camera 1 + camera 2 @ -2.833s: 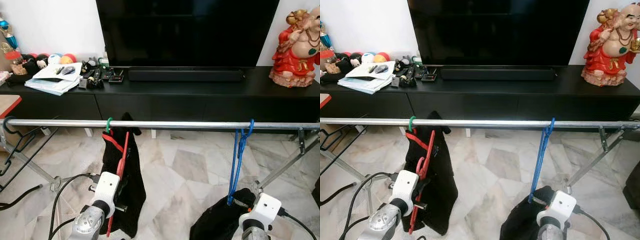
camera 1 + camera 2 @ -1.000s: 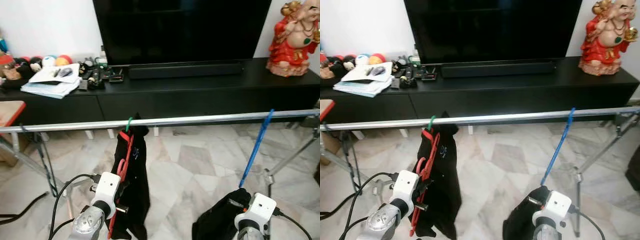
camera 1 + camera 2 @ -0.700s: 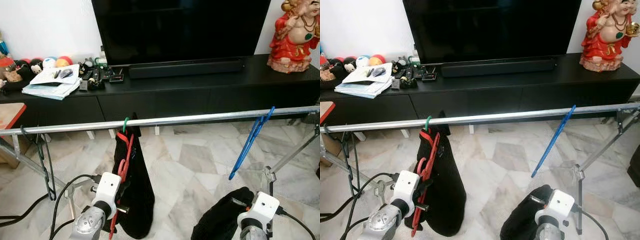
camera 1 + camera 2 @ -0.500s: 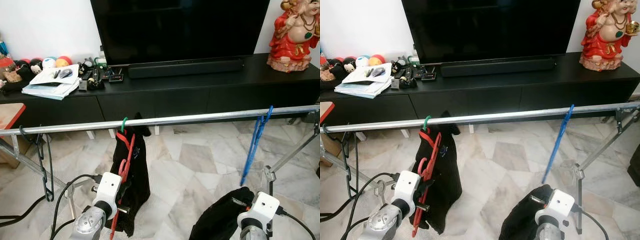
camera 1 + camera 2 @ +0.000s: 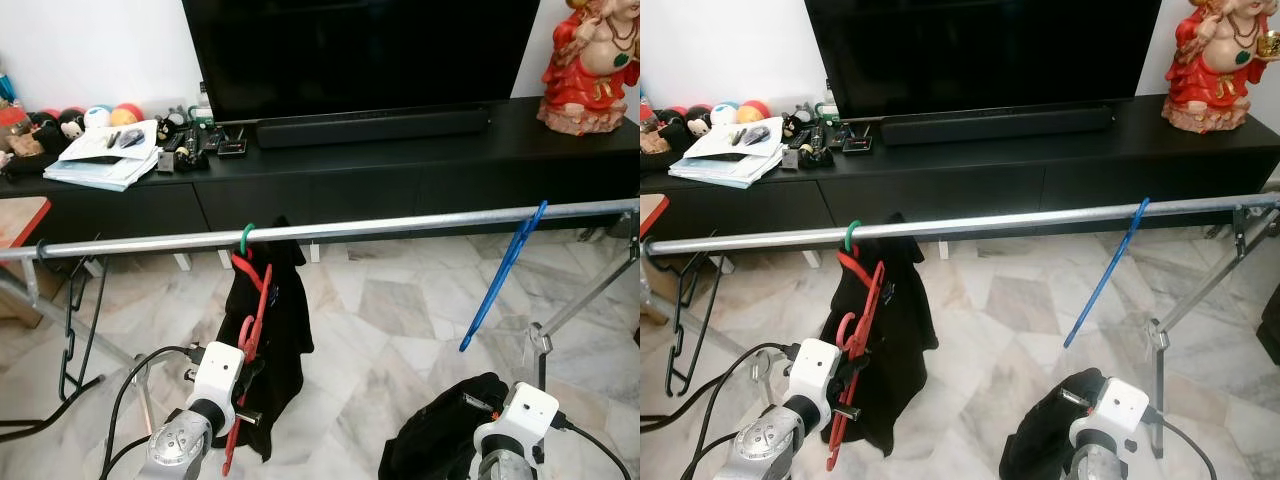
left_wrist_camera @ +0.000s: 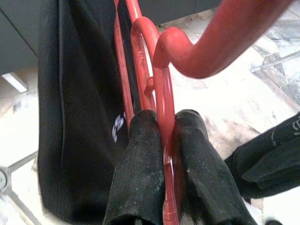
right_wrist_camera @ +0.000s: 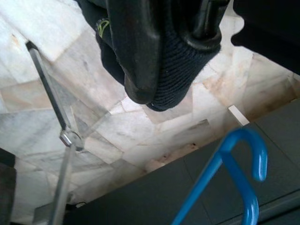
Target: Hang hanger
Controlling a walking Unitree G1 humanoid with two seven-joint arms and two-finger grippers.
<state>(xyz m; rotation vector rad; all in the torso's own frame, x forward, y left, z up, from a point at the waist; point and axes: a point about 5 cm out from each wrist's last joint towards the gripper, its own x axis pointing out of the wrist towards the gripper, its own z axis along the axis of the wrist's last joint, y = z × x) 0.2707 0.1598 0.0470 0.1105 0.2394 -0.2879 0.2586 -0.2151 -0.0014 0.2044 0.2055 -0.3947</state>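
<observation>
Blue hanger [image 5: 503, 275] runs up and away from the R gripper [image 7: 164, 51] to the rail [image 5: 400, 224], hook over the bar, lower end free. R gripper low, clenched on dark cloth at the hanger's foot. L gripper [image 6: 161, 154] clamps a red hanger [image 5: 252, 325], further left under the rail.

**Around the room**

I see a big dark television [image 5: 355, 50] over a soundbar [image 5: 372, 125] on the black bench [image 5: 420, 175]. A red figurine [image 5: 598, 55] stands at its right end, papers [image 5: 105, 158] and colourful balls [image 5: 100, 113] at the left. Marble floor [image 5: 390, 310] below.
</observation>
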